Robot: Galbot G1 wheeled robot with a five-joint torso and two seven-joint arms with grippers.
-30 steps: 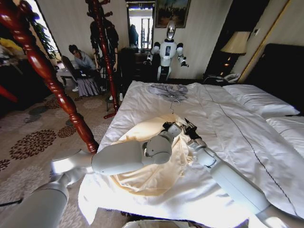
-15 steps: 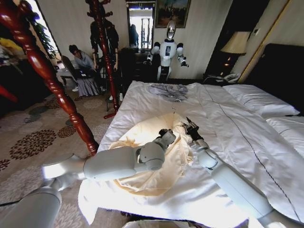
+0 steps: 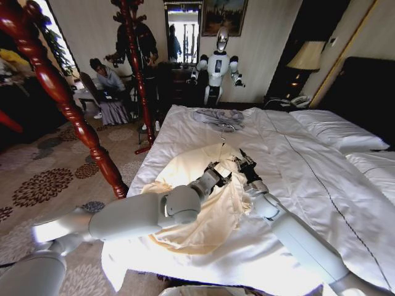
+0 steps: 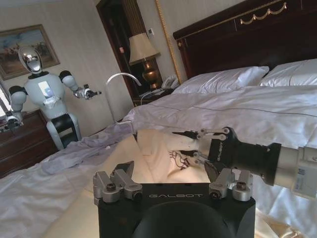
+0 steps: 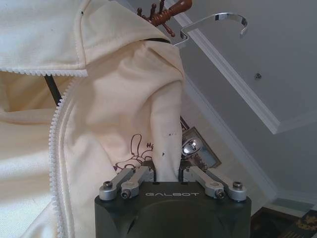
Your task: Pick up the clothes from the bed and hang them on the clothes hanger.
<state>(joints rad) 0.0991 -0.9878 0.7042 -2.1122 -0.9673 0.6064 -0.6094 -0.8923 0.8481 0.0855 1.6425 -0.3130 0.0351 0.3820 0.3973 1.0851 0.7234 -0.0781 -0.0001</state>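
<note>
My right claw (image 5: pixel 167 174) is clenched on a fold of the cream shirt (image 3: pixel 203 209), which lies bunched on the bed (image 3: pixel 308 179), lifted at the collar. My left claw (image 4: pixel 173 184) is released, fingers spread, just beside the raised fold. The hanger (image 5: pixel 163 42) sits inside the shirt, its silver hook (image 5: pixel 218 20) poking out above. Risk, in my judgement: the thin fabric slipping off the hanger's shoulder if I pull unevenly, or the hook snagging the duvet.
</note>
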